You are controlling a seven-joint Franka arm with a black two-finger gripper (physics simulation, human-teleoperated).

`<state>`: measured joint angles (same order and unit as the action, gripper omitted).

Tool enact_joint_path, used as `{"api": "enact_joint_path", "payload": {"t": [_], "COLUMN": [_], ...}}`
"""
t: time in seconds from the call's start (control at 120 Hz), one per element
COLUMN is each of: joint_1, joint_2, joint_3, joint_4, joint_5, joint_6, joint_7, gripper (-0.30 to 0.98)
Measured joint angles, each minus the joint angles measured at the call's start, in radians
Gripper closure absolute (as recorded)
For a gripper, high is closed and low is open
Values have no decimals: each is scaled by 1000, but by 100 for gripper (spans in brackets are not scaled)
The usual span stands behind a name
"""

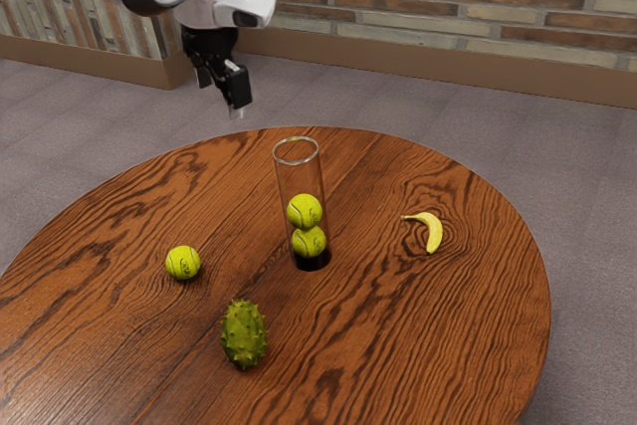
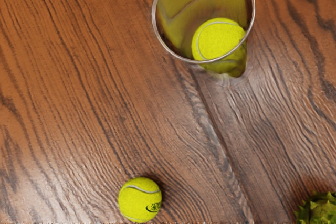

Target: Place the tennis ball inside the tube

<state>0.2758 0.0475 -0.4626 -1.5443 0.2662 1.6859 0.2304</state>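
My gripper (image 1: 220, 95) hangs in the air above the table's far side, with its two fingers apart and nothing between them. It is higher than the clear tube and toward the exterior view's left of it. The upright tube (image 1: 285, 181) holds two stacked tennis balls. A loose tennis ball (image 1: 183, 263) rests on the wood, on the exterior view's left of the tube. In the wrist view the tube's round rim (image 2: 154, 18) surrounds part of a ball (image 2: 218, 39) inside, and the loose tennis ball (image 2: 140, 199) lies apart from the tube.
A spiky green fruit (image 1: 244, 333) lies at the near side of the round wooden table (image 1: 398, 345), also partly visible as the spiky fruit (image 2: 319, 209) in the wrist view. A banana (image 1: 432, 231) lies toward the exterior view's right. A brick wall stands behind.
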Motion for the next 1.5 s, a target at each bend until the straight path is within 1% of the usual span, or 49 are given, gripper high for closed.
{"api": "enact_joint_path", "payload": {"t": [0.067,0.15,0.233,0.3,0.383,0.492,0.567,0.667,0.758,0.875,1.033,1.258,1.342,1.5], "joint_1": [10,45,74,93,133,194,208,215,215,215,214,214,214,214], "joint_2": [18,-9,-4,16,53,115,140,202,276,362,413,414,420,452], "joint_3": [1,4,7,10,11,12,14,53,78,109,133,134,134,133], "joint_4": [-13,-113,-199,-267,-334,-389,-425,-427,-386,-337,-310,-318,-316,-305], "joint_5": [2,5,11,14,-2,-27,-35,-38,-33,-29,-27,-40,-41,-39], "joint_6": [0,1,3,4,10,77,157,250,305,346,375,391,395,416], "joint_7": [12,24,34,41,49,56,53,44,36,29,20,12,8,-1], "gripper": [0,0,0,0,0,0,0,0,0,0,0,25,30,33]}}
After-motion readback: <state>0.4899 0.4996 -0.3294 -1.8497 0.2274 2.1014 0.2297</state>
